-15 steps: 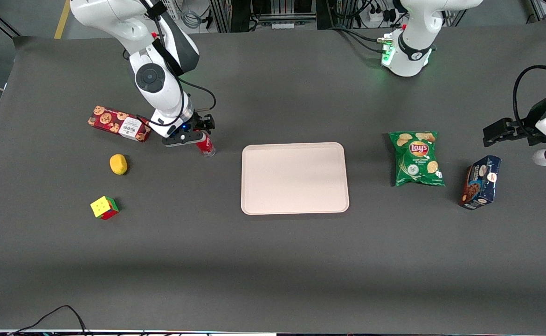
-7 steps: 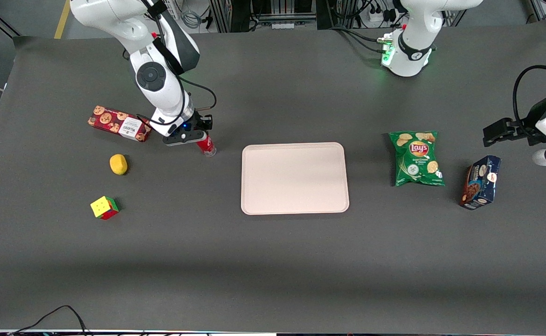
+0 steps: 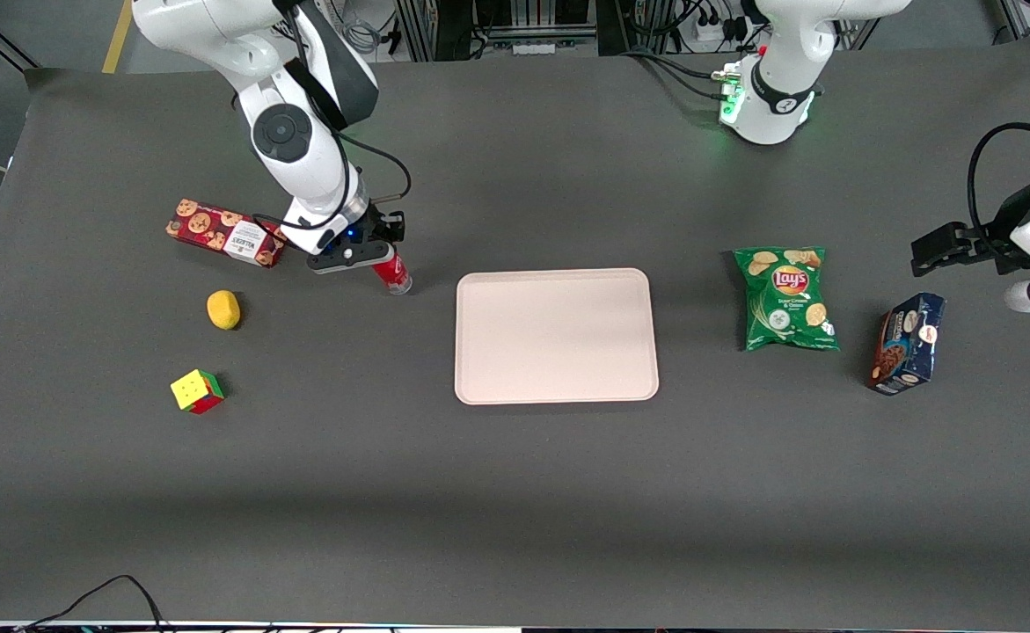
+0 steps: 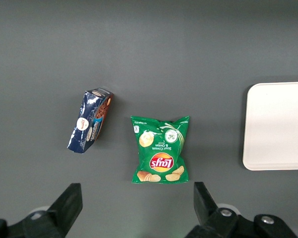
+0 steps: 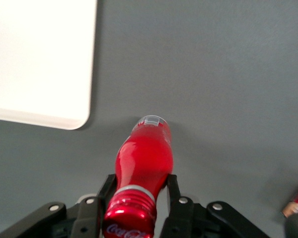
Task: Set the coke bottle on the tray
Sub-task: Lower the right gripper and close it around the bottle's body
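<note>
The gripper (image 3: pixel 372 257) is clamped on the coke bottle's (image 3: pixel 390 274) neck (bottle tilted), just beside the tray (image 3: pixel 556 387) mid-table, toward the working arm's end.

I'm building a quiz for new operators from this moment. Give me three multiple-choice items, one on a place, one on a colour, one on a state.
1. Where is the coke bottle?
A. on the tray
B. between the gripper's jaws, off the tray
C. beside the chips bag

2. What colour is the chips bag?
A. green
B. blue
C. yellow

3. What lies on the tray?
A. the lemon
B. the puzzle cube
C. nothing

Answers:
1. B: the right wrist view shows the gripper closed on the bottle's neck, with the tray's corner apart from it.
2. A: the front view shows a green bag toward the parked arm's end.
3. C: its pale surface is bare in the front view.
</note>
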